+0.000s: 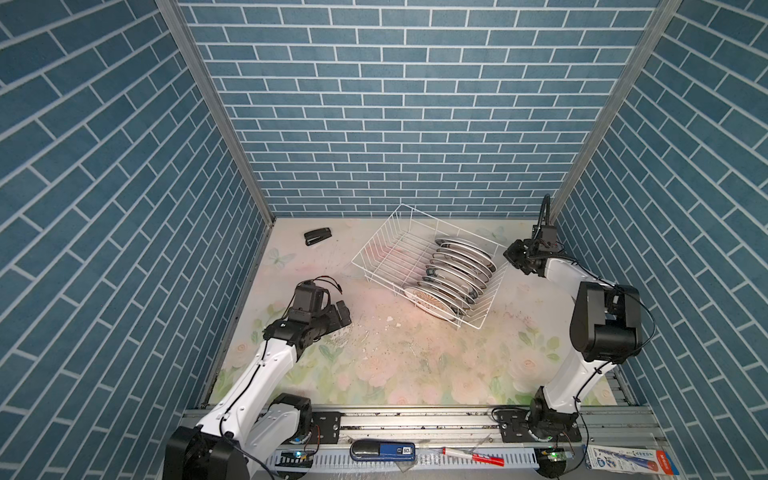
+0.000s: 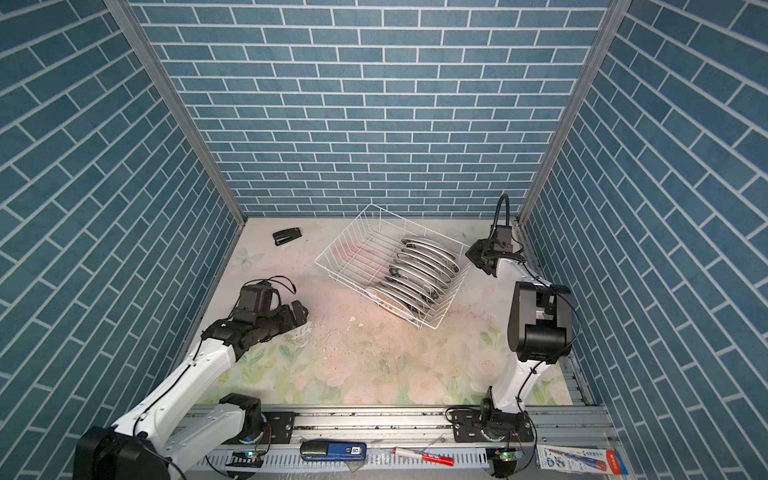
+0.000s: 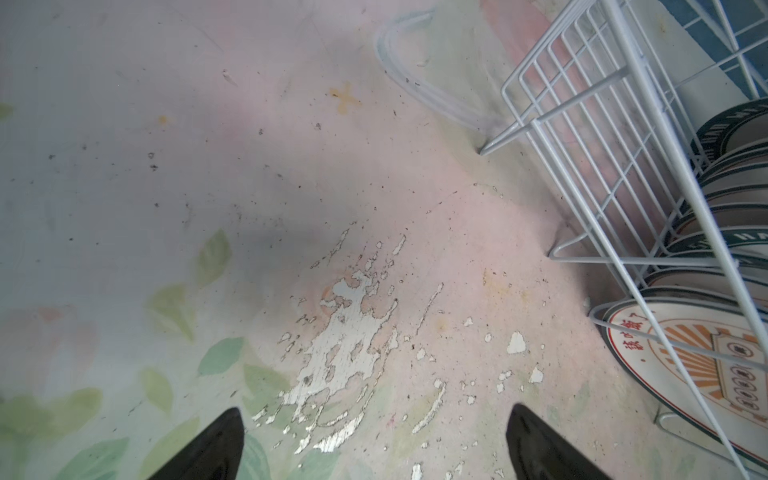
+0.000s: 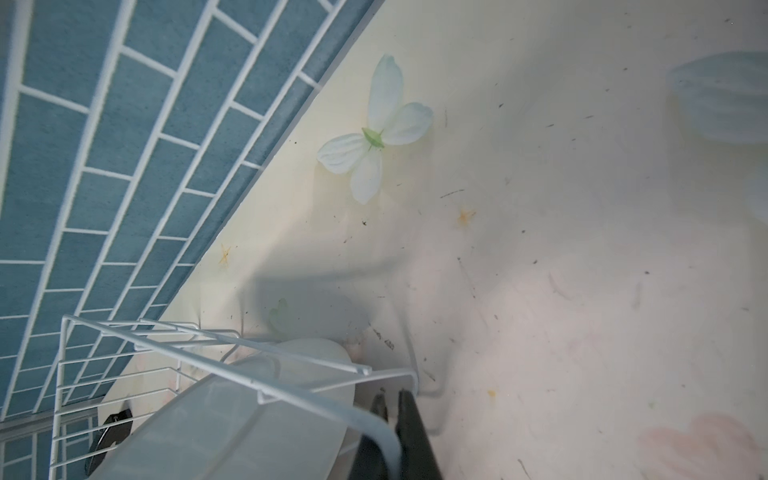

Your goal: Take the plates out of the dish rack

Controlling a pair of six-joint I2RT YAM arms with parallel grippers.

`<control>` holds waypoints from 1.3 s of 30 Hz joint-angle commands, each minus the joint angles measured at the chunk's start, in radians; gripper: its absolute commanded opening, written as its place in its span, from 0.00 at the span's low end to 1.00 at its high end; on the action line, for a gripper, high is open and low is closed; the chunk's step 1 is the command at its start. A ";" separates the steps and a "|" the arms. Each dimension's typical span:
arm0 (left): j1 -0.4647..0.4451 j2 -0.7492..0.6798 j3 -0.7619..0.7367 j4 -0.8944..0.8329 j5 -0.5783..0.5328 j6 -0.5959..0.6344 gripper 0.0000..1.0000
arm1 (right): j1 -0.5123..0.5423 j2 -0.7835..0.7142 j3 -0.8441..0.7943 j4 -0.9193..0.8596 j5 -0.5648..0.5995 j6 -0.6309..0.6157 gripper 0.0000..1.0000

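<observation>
The white wire dish rack [image 1: 376, 257] [image 2: 340, 255] sits skewed at the back centre of the table. Several plates [image 1: 455, 270] [image 2: 422, 268] stand edge-on in its right half. The frontmost plate [image 3: 673, 365] carries red characters, and behind it stand green-rimmed ones [image 3: 731, 124]. My left gripper [image 1: 343, 316] [image 2: 300, 311] [image 3: 376, 415] hovers open over bare table, left of the rack, with nothing in it. My right gripper [image 1: 513, 254] [image 2: 473, 251] [image 4: 392, 399] is shut at the rack's right rim corner [image 4: 409, 376]. A rim wire crosses its fingers; I cannot tell whether it is pinched.
A black stapler [image 1: 318, 237] [image 2: 286, 237] lies at the back left. The table cover is peeled [image 3: 345, 332] under my left gripper. Brick-patterned walls close three sides. A blue device [image 1: 382, 451], a red pen [image 1: 473, 455] and a packet [image 1: 627, 459] lie on the front rail.
</observation>
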 commanded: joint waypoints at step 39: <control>-0.261 0.079 0.089 0.001 -0.212 -0.037 0.99 | -0.425 -0.073 -0.314 0.046 -0.021 0.091 0.00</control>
